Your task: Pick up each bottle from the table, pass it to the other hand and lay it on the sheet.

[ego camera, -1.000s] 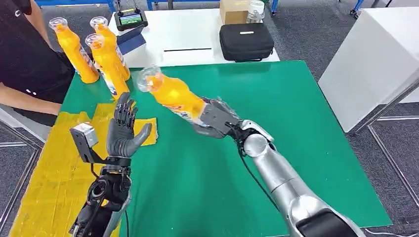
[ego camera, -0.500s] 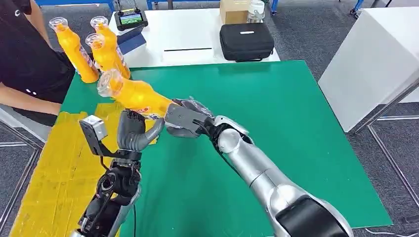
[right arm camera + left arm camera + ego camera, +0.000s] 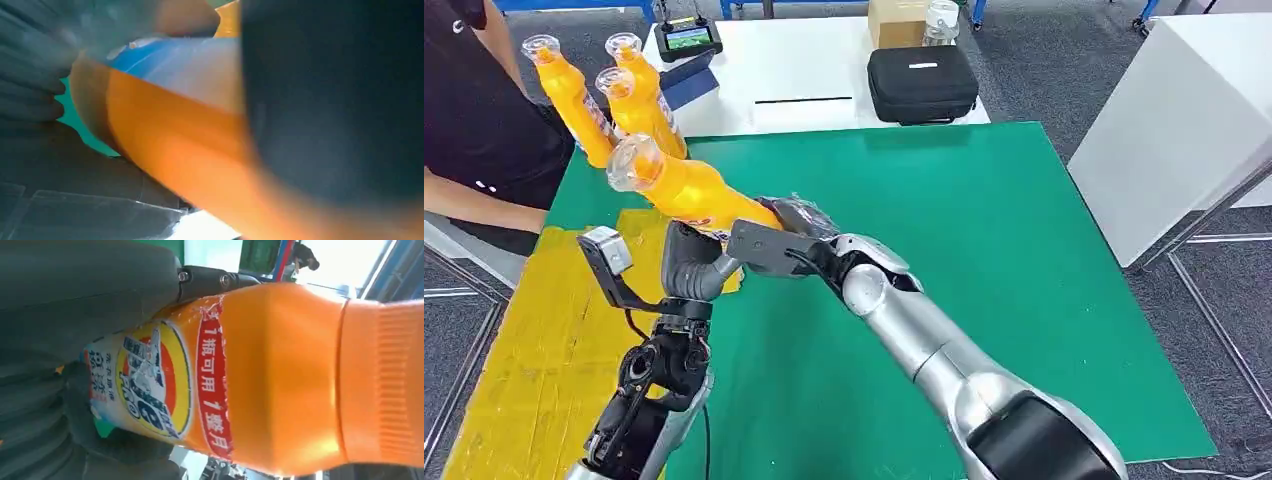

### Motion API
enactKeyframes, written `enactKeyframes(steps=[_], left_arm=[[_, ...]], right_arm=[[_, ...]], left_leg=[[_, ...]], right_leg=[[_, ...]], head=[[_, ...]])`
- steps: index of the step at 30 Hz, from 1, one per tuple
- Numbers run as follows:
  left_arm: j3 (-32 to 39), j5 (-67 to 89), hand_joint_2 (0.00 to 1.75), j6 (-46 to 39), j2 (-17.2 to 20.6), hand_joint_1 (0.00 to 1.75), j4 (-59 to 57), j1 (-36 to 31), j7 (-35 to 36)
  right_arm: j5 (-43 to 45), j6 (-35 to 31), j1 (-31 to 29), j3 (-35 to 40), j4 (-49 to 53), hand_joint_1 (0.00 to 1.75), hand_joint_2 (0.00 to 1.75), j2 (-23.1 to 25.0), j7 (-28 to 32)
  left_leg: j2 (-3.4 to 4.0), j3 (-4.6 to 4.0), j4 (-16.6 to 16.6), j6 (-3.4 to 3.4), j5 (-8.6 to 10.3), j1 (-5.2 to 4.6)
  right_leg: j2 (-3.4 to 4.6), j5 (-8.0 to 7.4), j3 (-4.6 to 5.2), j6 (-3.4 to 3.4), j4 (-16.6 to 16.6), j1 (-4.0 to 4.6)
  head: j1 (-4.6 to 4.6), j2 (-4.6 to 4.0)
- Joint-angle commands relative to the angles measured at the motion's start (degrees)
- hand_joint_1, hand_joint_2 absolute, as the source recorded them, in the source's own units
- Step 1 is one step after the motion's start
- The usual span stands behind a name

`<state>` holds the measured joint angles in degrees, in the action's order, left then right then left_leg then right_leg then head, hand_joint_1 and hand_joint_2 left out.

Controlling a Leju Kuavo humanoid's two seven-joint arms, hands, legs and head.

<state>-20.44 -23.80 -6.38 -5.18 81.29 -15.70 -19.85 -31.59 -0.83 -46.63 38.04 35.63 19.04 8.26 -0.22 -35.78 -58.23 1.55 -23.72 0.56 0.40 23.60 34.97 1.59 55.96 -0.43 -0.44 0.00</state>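
Note:
An orange bottle (image 3: pixel 682 188) with a clear cap is held tilted above the green mat's left side, cap toward the back left. My right hand (image 3: pixel 776 246) grips its base end. My left hand (image 3: pixel 692 264) stands upright under the bottle's labelled middle, fingers and thumb open. In the left wrist view the bottle (image 3: pixel 280 375) lies close in my left hand (image 3: pixel 75 295). In the right wrist view the bottle (image 3: pixel 190 150) is pressed against my right hand (image 3: pixel 35 85). The yellow sheet (image 3: pixel 524 350) lies along the table's left edge, below my left arm.
Three more orange bottles (image 3: pixel 574 100) stand at the back left corner of the green mat (image 3: pixel 984 250). A person (image 3: pixel 474 130) in black sits at the left edge. Behind the mat, a white table (image 3: pixel 804 70) carries a black case (image 3: pixel 922 82) and a controller (image 3: pixel 687 38).
My right arm has carried the bottle leftward into my left hand. The left hand's fingers, spread open a second ago, are still open at the bottle.

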Motion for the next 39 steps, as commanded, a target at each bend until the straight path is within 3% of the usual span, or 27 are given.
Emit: enactKeyframes(steps=[1,19,20,21,39], left_arm=[[-3.86,-0.73,1.75,0.23,-0.40,0.00,-2.32,-3.28,0.35],[-0.72,-0.97,1.75,-0.01,-1.61,0.00,-2.89,-2.73,0.41],[-0.47,-1.01,1.75,-0.11,-1.69,1.43,-2.90,-2.69,0.25],[-0.27,-1.04,1.75,-0.19,-1.79,1.75,-2.84,-2.63,0.02],[1.36,-1.34,1.75,-0.89,-1.86,1.75,-2.25,-1.97,-1.68]], right_arm=[[-4.89,-2.15,3.07,16.63,-1.45,1.75,1.75,0.96,-2.89],[-6.06,-1.53,6.20,25.68,-1.45,1.75,1.75,0.96,-4.29],[-5.76,-1.67,6.30,26.04,-1.60,1.75,1.75,0.96,-4.17],[-5.58,-1.70,6.31,26.24,-1.70,1.75,1.75,0.96,-4.07],[-3.12,-2.81,5.35,26.94,-3.31,1.75,1.75,0.96,-3.80]], left_leg=[[-0.10,0.29,0.05,-0.06,-0.09,0.03],[-0.22,0.19,0.06,-0.06,-0.03,0.07],[-0.21,0.17,0.06,-0.05,-0.03,0.07],[-0.26,0.32,0.08,-0.07,-0.07,0.07],[-0.20,0.01,0.03,-0.05,0.00,0.07]], right_leg=[[-0.16,0.14,-0.33,-0.06,-0.05,0.04],[-0.27,0.11,-0.25,-0.06,-0.10,0.08],[-0.26,0.10,-0.22,-0.05,-0.10,0.08],[-0.33,0.17,-0.38,-0.08,-0.11,0.08],[-0.17,0.07,-0.04,-0.05,-0.08,0.07]], head=[[0.00,0.00],[0.00,0.00],[0.00,0.00],[0.00,0.00],[0.02,0.00]])
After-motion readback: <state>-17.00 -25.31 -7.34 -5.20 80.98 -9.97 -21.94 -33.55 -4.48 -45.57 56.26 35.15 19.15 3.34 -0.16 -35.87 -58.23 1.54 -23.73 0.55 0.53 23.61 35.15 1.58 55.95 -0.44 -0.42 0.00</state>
